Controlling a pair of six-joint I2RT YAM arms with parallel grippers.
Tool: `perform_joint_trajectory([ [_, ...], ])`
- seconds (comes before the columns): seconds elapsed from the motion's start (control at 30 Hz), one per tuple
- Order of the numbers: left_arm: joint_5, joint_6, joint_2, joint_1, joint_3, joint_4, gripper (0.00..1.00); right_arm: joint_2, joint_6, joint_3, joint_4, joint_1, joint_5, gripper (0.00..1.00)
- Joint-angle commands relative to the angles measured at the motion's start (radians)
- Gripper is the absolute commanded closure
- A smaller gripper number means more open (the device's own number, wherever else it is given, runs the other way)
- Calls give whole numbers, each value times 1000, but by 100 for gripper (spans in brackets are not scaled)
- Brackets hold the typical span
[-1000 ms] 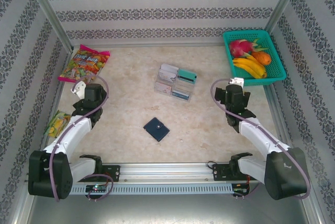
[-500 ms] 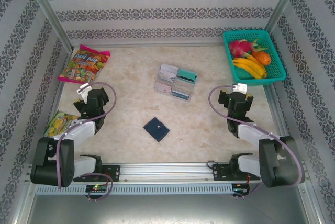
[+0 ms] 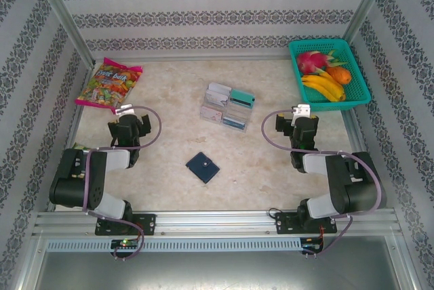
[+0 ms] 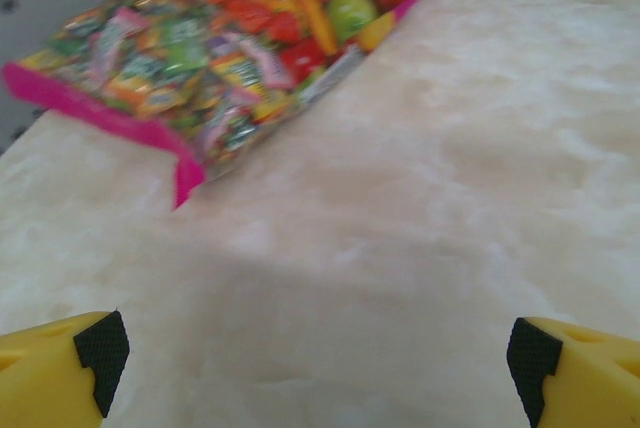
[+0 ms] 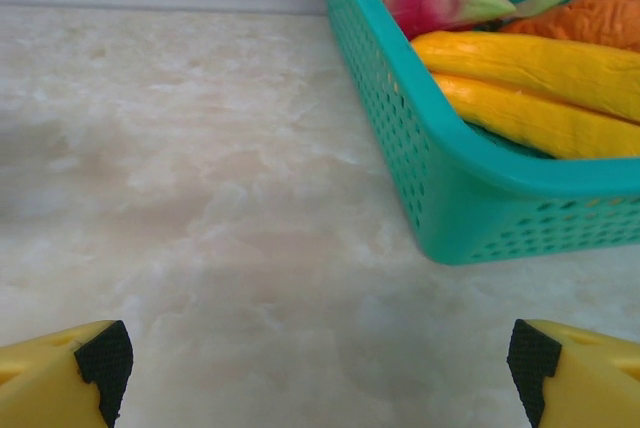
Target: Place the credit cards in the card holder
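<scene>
The credit cards (image 3: pixel 227 105), white, grey and teal, stand in a clear compartment tray at the table's middle back. The card holder (image 3: pixel 203 167), a small dark navy square, lies shut on the table nearer the front, between the two arms. My left gripper (image 3: pixel 129 122) sits low at the left, well apart from both, and stands open (image 4: pixel 320 358) over bare table. My right gripper (image 3: pixel 296 120) sits low at the right, also open (image 5: pixel 320 358) with nothing between its fingers.
A pink candy bag (image 3: pixel 108 83) (image 4: pixel 230 38) lies at the back left, just ahead of the left gripper. A teal basket (image 3: pixel 359 76) (image 5: pixel 440 178) with bananas and a dragon fruit stands at the back right, close to the right gripper. Patterned walls close in three sides.
Both grippers have come down lower over the table. The left gripper shifted slightly right. Both stayed open; cards and card holder have not moved.
</scene>
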Motion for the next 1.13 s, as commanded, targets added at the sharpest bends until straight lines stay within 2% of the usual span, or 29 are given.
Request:
perform_joint_trajectory([
  [0.0,199,96,51,11,-22,153,1,71,-1,18,133,-17,-62,2],
  [0.03,199,102,70,11,-37,213,1,57,1,25,89,-23,-71,2],
  [0.07,199,99,58,11,-27,170,1,41,2,34,50,-24,-73,2],
  [0.13,212,96,63,19,-27,178,1,61,3,26,98,-25,-73,2],
  [1.1,236,102,59,21,-21,158,1,52,7,34,69,-34,-87,2],
])
